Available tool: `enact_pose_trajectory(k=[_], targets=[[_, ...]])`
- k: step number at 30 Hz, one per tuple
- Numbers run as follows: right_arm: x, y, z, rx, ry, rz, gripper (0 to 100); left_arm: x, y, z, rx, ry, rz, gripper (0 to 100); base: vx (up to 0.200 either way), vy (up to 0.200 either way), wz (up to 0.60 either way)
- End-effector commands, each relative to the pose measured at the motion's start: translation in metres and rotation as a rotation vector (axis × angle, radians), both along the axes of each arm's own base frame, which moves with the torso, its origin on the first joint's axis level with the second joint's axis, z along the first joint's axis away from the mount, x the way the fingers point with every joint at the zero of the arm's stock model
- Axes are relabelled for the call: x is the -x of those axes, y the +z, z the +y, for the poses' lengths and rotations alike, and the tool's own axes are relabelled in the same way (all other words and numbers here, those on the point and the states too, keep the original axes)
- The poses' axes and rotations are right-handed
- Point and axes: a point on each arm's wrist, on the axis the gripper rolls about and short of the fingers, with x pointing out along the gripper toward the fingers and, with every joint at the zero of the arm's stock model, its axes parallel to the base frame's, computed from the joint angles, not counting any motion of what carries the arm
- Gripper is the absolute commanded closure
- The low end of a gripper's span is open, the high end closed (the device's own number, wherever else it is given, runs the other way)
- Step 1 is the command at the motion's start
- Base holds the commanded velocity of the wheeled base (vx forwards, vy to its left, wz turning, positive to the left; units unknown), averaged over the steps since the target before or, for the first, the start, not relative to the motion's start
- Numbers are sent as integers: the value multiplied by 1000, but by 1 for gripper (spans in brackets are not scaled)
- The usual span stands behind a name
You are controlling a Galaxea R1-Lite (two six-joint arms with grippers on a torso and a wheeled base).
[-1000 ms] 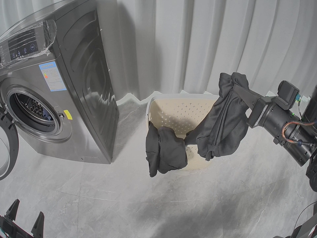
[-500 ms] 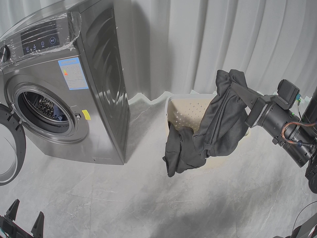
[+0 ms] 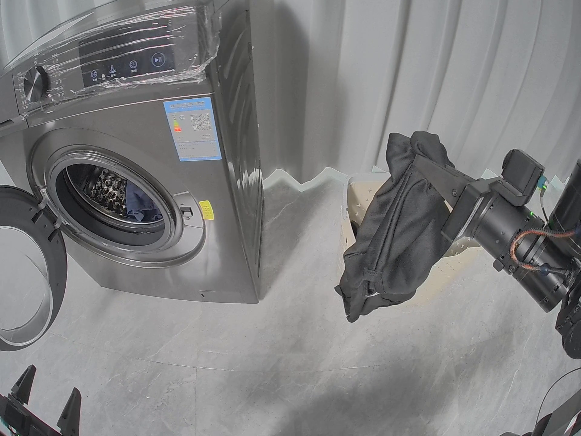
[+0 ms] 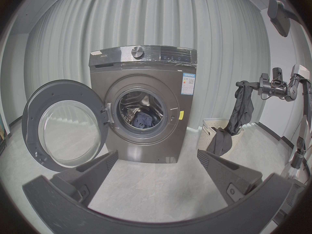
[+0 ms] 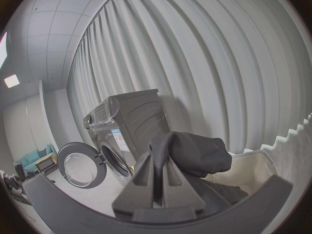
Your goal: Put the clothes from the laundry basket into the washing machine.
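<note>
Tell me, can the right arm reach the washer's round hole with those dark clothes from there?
Probably not yet. The door hangs open, so the hole is free, but the right tool, shut on the dark clothes, is above the basket, off beside the washer, bare floor between.

A dark garment point(image 3: 396, 231) hangs limp over the cream laundry basket point(image 3: 452, 260). The grey washing machine point(image 3: 151, 171) stands nearby, door point(image 3: 24, 267) open (blue cloth point(image 3: 142, 204) in its drum).
</note>
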Motion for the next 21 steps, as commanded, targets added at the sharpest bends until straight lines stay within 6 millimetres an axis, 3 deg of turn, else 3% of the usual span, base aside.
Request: enact_pose_trajectory(k=[1, 4, 13, 21], targets=[[1, -1, 1, 3, 5, 3, 100, 0, -3, 0, 0, 0, -6, 0, 0, 200, 0], [0, -1, 1, 3, 5, 3, 100, 0, -3, 0, 0, -1, -6, 0, 0, 200, 0], [0, -2, 2, 3, 5, 3, 100, 0, -3, 0, -1, -1, -6, 0, 0, 0, 0], [-1, -2, 3, 0, 7, 0, 100, 1, -3, 0, -1, -3, -4, 0, -200, 0, 0]])
